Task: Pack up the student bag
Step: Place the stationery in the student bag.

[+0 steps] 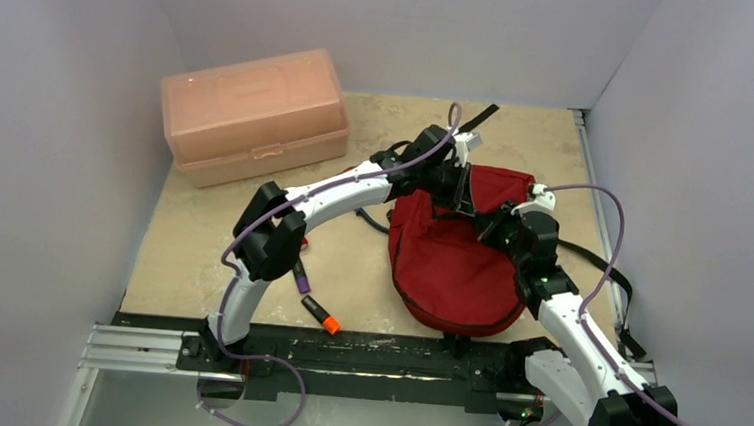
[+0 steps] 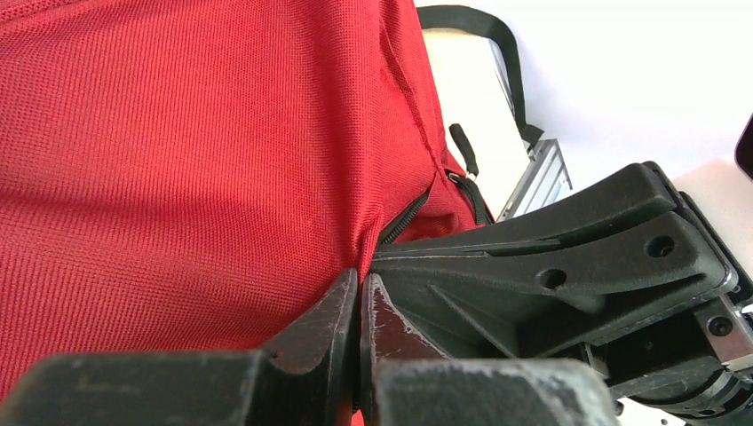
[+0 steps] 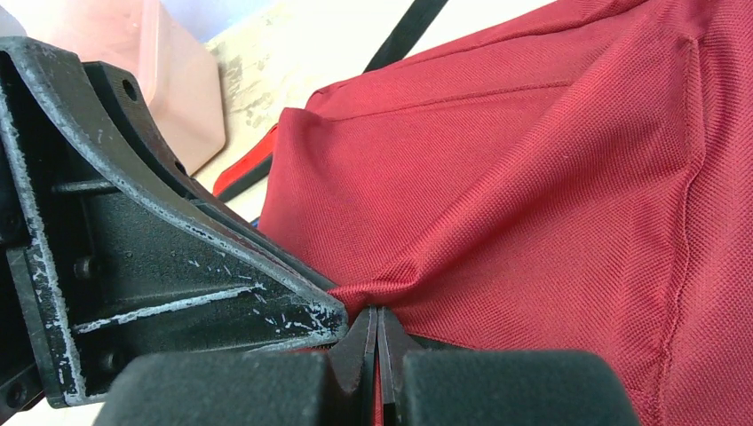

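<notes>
The pale pink box [image 1: 255, 114] carried a raised panel on its lid, too small to read.

The student bag [image 1: 449, 268] lay flat on the table [image 1: 200, 251] under both grippers. Its long axis ran from the arm bases toward the far wall, with the rounded end nearest the bases. A black strap [image 1: 479, 117] trailed off the far end, beyond the left gripper [image 1: 460, 187].

The left gripper [image 2: 358, 293] had its jaws pressed together on a ridge of the bag's red fabric. The pinch sat just beside the black zipper [image 2: 404, 217]. The zipper pull [image 2: 462, 146] hung a little past the fingertips, to their right.

The right gripper [image 3: 378, 324] was likewise clamped on a raised fold of the cloth, which rose in a tent toward its tips. The two grippers sat close together on the far half of the bag, the left one just to the left of the right one.

The pink box stood well apart to the left of the left gripper. A marker [image 1: 321, 315] with an orange cap and a purple pen [image 1: 301, 278] lay on the table back toward the bases, left of the bag and near the left arm's elbow. More black strap [image 1: 614, 280] looped out to the right of the right gripper.
</notes>
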Action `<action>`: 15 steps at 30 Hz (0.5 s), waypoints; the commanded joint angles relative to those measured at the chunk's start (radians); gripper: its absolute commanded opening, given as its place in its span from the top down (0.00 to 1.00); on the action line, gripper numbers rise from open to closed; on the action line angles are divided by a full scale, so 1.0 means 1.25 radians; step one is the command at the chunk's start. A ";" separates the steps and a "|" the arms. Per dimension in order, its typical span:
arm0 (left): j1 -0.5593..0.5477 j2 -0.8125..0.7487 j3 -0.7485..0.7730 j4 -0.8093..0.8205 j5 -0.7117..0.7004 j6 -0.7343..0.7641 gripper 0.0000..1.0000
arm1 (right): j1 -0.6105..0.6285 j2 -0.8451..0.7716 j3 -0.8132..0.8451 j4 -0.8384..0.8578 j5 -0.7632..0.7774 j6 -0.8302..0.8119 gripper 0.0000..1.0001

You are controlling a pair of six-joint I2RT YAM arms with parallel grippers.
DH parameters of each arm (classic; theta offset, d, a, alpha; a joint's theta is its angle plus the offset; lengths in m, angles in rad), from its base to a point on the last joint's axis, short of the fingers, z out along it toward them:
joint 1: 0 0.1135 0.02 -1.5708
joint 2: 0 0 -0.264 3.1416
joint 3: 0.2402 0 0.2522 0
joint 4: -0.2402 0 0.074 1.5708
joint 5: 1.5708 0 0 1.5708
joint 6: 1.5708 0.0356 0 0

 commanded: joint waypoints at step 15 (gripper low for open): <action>-0.016 -0.041 0.060 0.011 0.027 -0.009 1.00 | 0.004 -0.095 -0.069 -0.062 0.015 0.033 1.00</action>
